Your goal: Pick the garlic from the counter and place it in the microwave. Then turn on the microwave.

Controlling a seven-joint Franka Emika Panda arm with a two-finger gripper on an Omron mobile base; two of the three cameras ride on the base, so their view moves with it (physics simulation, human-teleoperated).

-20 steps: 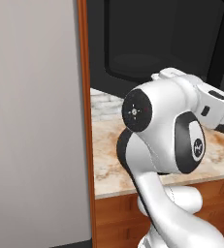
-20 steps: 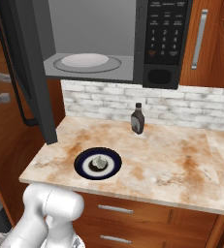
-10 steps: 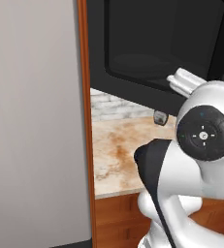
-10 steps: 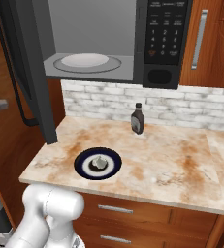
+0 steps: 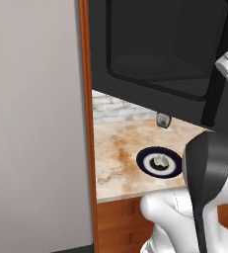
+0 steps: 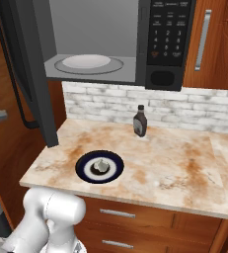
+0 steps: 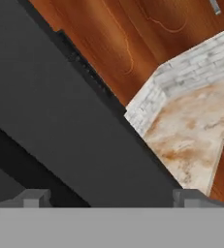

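Note:
The garlic (image 6: 101,165) is a small whitish bulb lying on a dark blue plate (image 6: 86,171) on the marble counter (image 6: 174,168); the left base view shows the garlic (image 5: 160,160) too. The microwave (image 6: 171,34) hangs above with its black door (image 6: 29,74) swung wide open to the left and a white turntable (image 6: 86,61) inside. My gripper (image 7: 112,198) is open and holds nothing. It is up beside the door's outer face (image 7: 60,121), far above and left of the garlic. One finger (image 6: 0,116) pokes in at the left edge.
A dark sauce bottle (image 6: 140,121) stands against the brick wall strip (image 6: 194,111) behind the plate. A wooden cabinet (image 6: 214,44) hangs to the microwave's right. A grey wall panel (image 5: 34,123) fills the left. My own arm (image 5: 209,178) blocks the lower right of the left base view.
My arm has swung right and down in the left base view, uncovering the plate and garlic. The hand has slid towards the left edge of the right base view. Garlic, plate and bottle are unmoved.

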